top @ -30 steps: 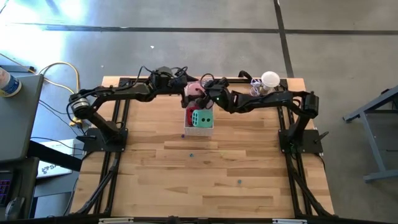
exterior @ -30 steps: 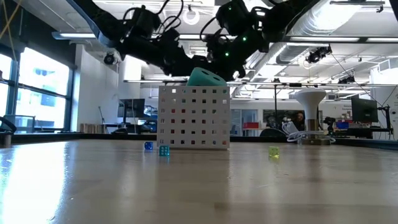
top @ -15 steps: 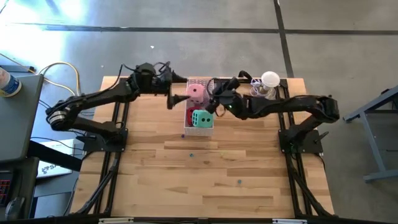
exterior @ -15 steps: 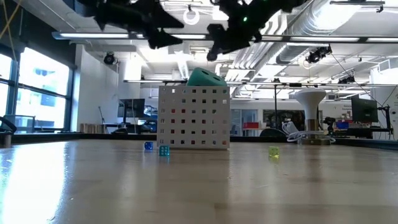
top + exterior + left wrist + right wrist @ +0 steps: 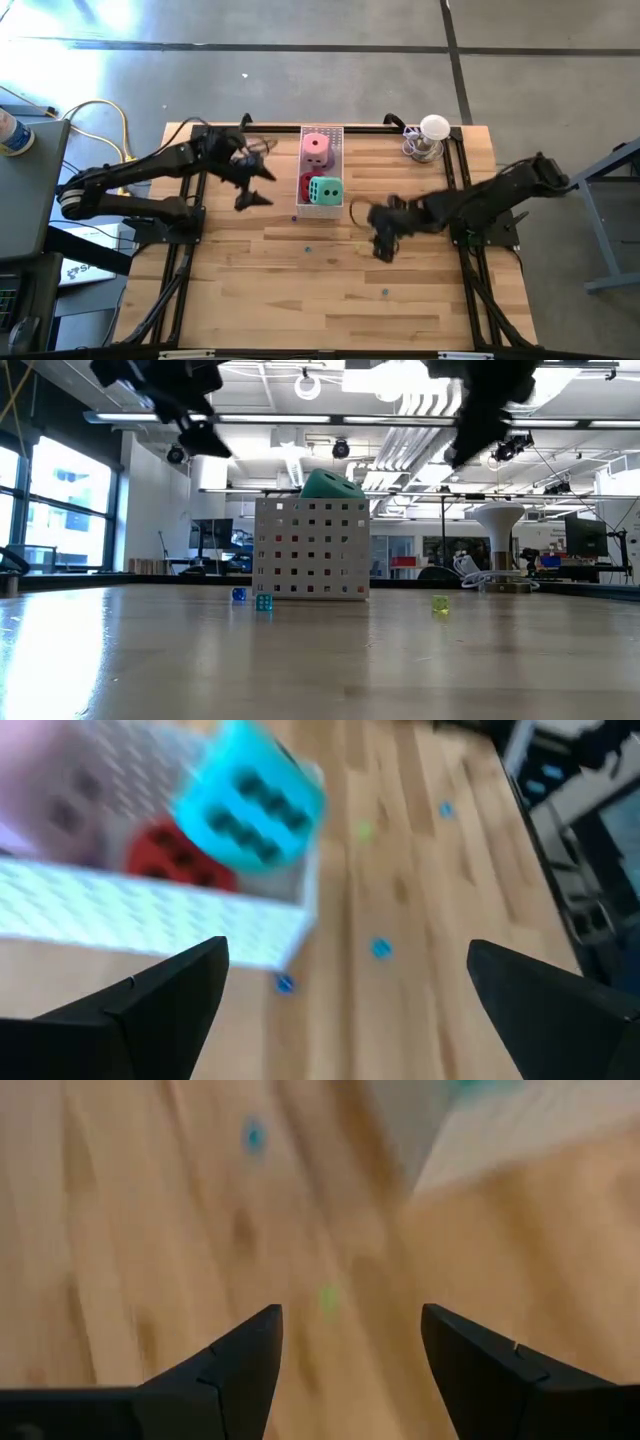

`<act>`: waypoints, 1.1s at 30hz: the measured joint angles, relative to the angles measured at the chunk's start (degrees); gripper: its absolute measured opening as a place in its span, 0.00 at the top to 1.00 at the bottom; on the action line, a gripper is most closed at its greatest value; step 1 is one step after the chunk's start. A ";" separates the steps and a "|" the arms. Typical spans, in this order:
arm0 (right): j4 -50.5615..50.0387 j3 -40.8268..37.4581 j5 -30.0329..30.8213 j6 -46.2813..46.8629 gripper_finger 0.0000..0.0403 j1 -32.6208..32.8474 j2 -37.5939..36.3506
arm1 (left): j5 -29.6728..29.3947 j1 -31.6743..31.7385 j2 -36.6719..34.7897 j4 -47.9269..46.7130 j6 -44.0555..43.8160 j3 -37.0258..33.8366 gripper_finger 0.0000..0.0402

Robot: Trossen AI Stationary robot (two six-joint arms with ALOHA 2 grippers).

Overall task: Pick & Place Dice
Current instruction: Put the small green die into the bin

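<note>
Pink [image 5: 316, 147], red [image 5: 305, 185] and green [image 5: 324, 190] soft pip-marked dice sit in the white perforated rectangular tray [image 5: 335, 135], so both grippers, left [image 5: 250, 185] and right [image 5: 380, 232], hang empty with jaws apart beside it, apparently done placing; purple die not visible.

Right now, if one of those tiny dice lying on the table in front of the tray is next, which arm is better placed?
Probably the right. The right gripper, open, hangs over the bare wood near the small blue die; the left gripper, open, sits beside the white tray.
</note>
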 joint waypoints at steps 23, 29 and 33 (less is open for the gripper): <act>46.99 -30.71 24.84 6.89 0.43 14.60 13.70 | -28.15 -28.42 -8.53 43.34 -11.73 -34.32 0.00; 55.68 -30.66 25.18 5.57 0.43 14.65 19.56 | -30.49 -29.82 -5.64 50.16 -9.39 -35.95 0.00; 61.77 -30.64 25.54 2.98 0.43 14.45 22.21 | -30.71 -29.83 -2.52 54.38 -9.26 -35.95 0.00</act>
